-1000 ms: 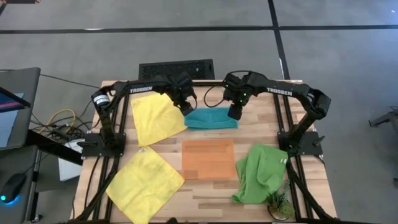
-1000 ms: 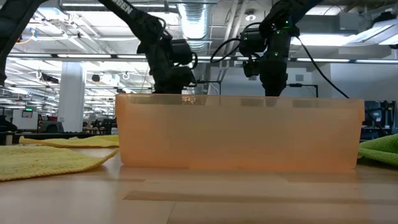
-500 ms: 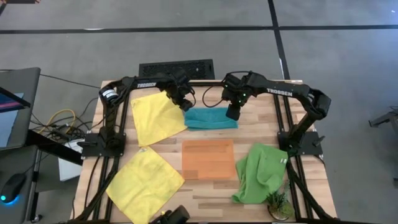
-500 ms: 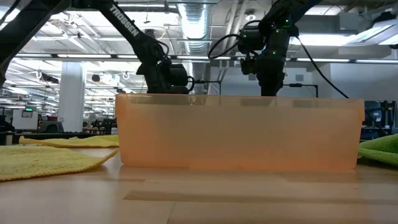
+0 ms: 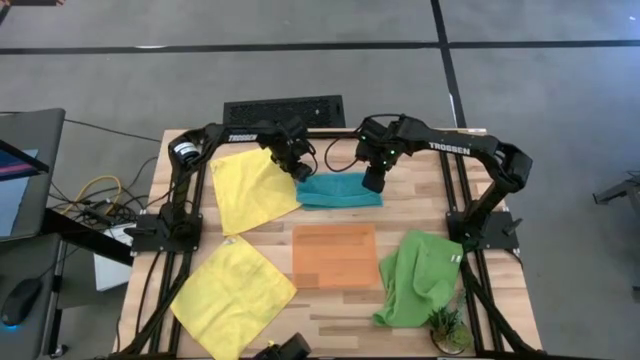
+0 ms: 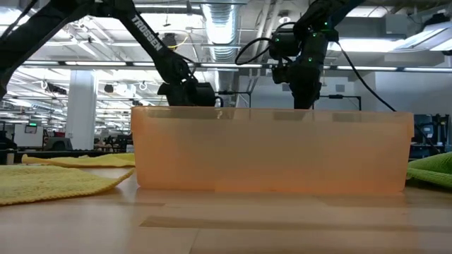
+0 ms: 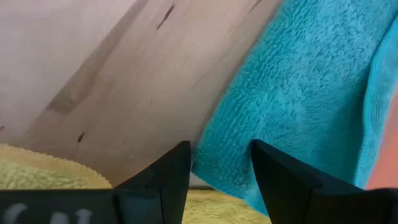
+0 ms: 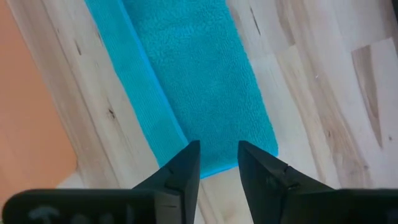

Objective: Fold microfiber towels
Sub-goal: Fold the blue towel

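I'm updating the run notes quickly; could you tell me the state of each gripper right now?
Left gripper: open, holding nothing, at one end of the teal towel.
Right gripper: open, holding nothing, over the towel's other end.

One camera looks straight down on the whole wooden table. One sits low, facing the room. Both wrist cameras are very close to the folded teal microfiber towel.

The folded towel is lying between the left gripper and the right gripper, each hovering over one end. A flat towel is sitting just outside the left gripper; the tray is lying nearer the table's front edge than both
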Tool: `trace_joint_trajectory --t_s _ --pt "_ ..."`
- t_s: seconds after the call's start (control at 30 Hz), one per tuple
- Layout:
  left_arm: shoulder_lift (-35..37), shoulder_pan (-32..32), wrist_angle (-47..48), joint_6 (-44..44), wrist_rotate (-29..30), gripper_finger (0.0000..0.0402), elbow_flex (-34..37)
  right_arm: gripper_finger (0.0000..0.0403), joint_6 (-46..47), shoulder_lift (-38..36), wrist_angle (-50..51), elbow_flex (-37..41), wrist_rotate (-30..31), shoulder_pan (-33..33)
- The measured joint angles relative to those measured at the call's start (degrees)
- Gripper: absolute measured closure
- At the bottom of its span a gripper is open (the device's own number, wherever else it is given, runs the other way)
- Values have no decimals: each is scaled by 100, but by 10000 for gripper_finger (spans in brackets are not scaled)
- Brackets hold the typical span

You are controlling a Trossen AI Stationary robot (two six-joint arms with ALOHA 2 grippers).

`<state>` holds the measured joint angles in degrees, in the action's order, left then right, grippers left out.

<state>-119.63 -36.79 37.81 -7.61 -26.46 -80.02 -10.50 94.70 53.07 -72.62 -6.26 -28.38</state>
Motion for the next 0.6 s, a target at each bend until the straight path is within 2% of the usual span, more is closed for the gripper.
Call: trace_joint_trajectory --t_s 0.13,0.23,0.33,0.5,0.6 --pt "58 20 -9 37 78 236 13 271 2 0 5 0 7 0" --pt "127 -11 -25 -98 152 253 33 271 2 0 4 0 7 0" --pt "215 -27 -27 -182 165 294 38 272 2 0 4 0 10 0" --pt "229 -47 -32 -295 139 386 34 272 2 0 22 0 10 -2" --pt "232 -36 -11 -470 132 392 19 272 2 0 26 0 11 -2"
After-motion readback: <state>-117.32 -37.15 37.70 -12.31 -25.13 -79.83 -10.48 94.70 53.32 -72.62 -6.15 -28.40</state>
